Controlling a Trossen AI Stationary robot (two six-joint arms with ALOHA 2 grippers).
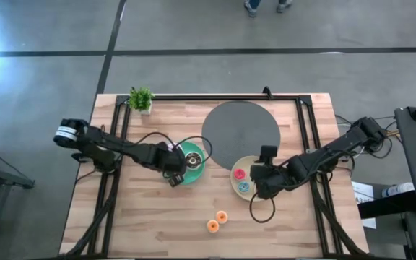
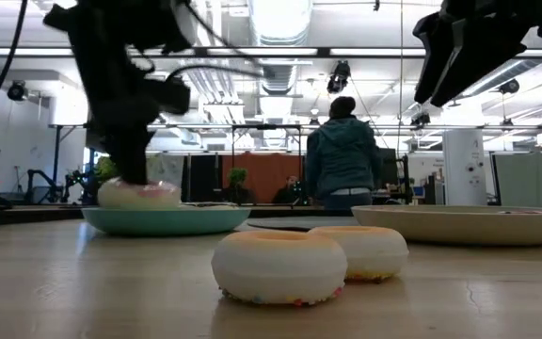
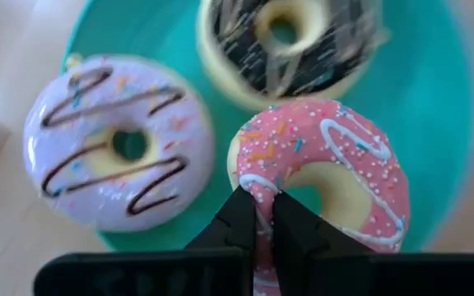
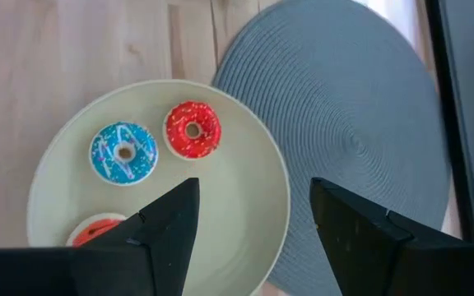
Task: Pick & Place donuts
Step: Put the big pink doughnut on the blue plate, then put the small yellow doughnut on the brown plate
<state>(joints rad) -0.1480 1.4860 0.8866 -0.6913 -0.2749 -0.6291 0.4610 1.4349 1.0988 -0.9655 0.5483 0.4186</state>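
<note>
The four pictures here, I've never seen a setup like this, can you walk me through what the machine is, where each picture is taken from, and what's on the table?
This is a robot with two dark arms working at a wooden table. One picture looks straight down from above, one looks level across the tabletop into the room, where a person stands, and each of the other two comes from a camera on an arm's wrist.

The left hand is shut on the rim of a pink-iced donut lying on a teal plate, beside a lilac donut and a chocolate one.

The right hand hovers open over a pale-yellow plate holding small blue, red and orange-red donuts.

Two orange donuts sit on bare wood, with a grey round mat and a small potted plant farther back.
</note>
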